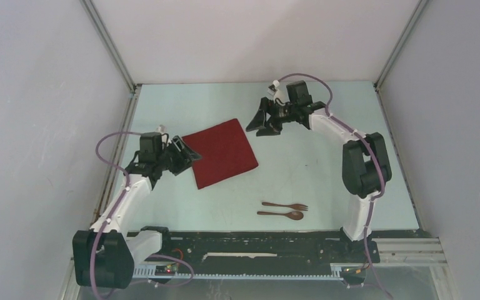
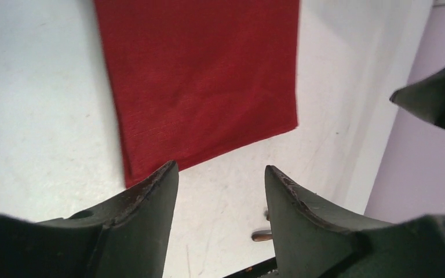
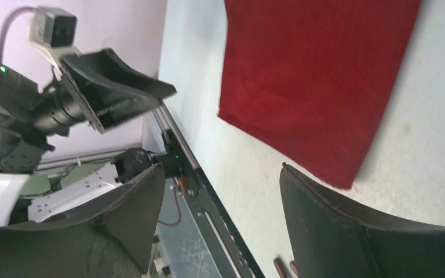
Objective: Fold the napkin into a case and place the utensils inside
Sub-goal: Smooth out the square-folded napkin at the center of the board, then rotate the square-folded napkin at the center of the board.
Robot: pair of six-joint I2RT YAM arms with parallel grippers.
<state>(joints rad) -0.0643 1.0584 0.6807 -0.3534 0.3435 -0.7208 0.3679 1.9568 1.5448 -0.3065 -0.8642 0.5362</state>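
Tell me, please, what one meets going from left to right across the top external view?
Left gripper → napkin → fork and spoon together; the right gripper overlaps napkin and spoon, so I omit it.

A pale, faintly green table [image 1: 325,162] lies beneath both claws, with light scuff marks on it close under the left claw [image 1: 191,153]. Beyond the right claw [image 1: 256,127] rises a plain white back wall [image 1: 250,37]. A grey left wall [image 1: 37,125] stands near the left claw on its outer side, and a grey right wall [image 1: 462,125] stands well apart from the right claw. A slanted metal left post [image 1: 109,44] and right post [image 1: 400,44] run down to the table's far corners. Behind both claws, along the near edge, runs a black base rail [image 1: 250,240], with a silver toothed strip [image 1: 256,274] just nearer the camera and a silver slotted bar [image 1: 406,250] at its right end.
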